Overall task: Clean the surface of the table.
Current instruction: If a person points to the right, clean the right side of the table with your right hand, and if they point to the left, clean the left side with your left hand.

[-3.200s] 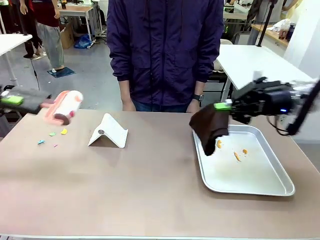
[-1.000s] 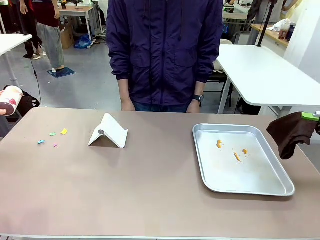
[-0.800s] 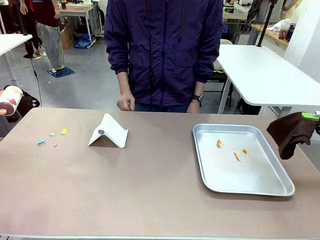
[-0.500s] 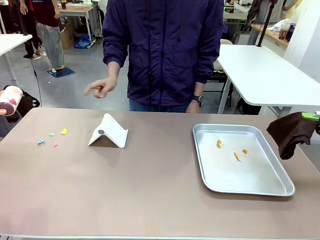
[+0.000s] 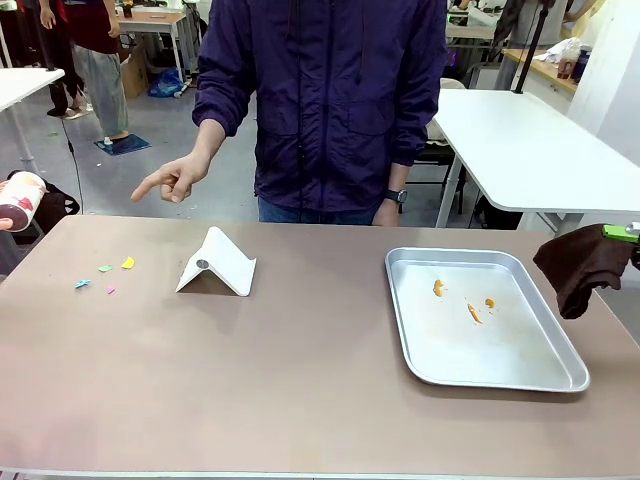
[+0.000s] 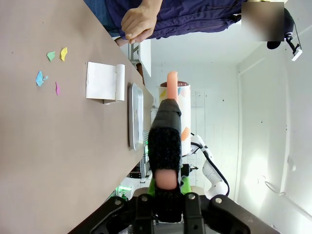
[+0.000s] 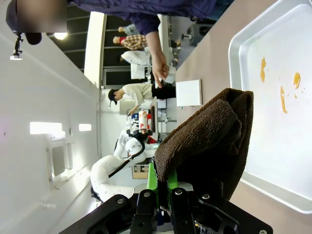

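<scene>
Since the earlier frames both arms have drawn back to the table's ends, and the person's hand [image 5: 170,182] has risen from the far edge, index finger extended down toward the left part of the table [image 5: 290,390]; the table spans the front view between robot and person, its brown top facing up. At the far left, beside the table's corner, the left gripper [image 6: 166,187] has its jaws pressed onto the handle of a lint roller [image 5: 20,200]; small coloured paper scraps [image 5: 105,272] lie on the left of the top; a folded white stand [image 5: 218,264] sits to their right, apart from them; a silver tray [image 5: 500,355] rests on the right half, with orange smears [image 5: 470,300] inside it; beyond the right edge the right gripper [image 7: 161,183] pinches a brown cloth [image 5: 582,268], which hangs clear of the tray.
</scene>
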Robot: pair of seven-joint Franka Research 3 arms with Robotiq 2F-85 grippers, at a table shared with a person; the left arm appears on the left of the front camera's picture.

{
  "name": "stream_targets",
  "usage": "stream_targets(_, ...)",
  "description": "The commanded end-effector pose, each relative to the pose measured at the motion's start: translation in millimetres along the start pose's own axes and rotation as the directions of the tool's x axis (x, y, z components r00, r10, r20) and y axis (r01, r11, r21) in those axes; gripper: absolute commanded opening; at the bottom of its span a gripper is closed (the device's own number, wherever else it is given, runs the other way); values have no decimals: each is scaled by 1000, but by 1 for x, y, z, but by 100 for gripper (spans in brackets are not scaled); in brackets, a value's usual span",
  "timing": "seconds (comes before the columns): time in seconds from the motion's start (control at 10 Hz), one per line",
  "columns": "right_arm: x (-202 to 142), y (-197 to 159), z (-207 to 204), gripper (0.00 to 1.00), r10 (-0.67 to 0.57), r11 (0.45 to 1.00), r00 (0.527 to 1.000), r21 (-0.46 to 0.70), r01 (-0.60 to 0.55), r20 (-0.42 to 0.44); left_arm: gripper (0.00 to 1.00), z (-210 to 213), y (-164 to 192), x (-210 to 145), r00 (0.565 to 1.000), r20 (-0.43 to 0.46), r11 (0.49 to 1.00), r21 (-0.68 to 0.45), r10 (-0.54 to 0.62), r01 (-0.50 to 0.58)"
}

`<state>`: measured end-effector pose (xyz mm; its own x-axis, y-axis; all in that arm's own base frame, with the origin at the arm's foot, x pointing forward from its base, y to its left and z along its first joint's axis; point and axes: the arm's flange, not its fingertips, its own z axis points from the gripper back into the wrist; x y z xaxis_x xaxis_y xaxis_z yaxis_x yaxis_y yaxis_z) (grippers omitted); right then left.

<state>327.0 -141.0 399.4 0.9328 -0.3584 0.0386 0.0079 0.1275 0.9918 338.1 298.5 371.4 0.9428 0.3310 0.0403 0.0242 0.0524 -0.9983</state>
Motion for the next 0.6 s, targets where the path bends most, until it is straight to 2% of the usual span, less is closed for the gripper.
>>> stream_targets(0.0, -2, 2, 3, 0, 2, 1000, 1000, 21, -2, -6, 0, 2, -3, -3, 1000, -5, 1000, -19, -20, 20)
stream_targets(0.4, -2, 2, 3, 0, 2, 1000, 1000, 21, -2, -6, 0, 2, -3, -3, 1000, -5, 1000, -19, -20, 20)
stream_targets(0.5, -2, 2, 3, 0, 2, 1000, 1000, 21, -2, -6, 18, 0, 0, 0, 1000, 0, 1000, 0, 0, 0)
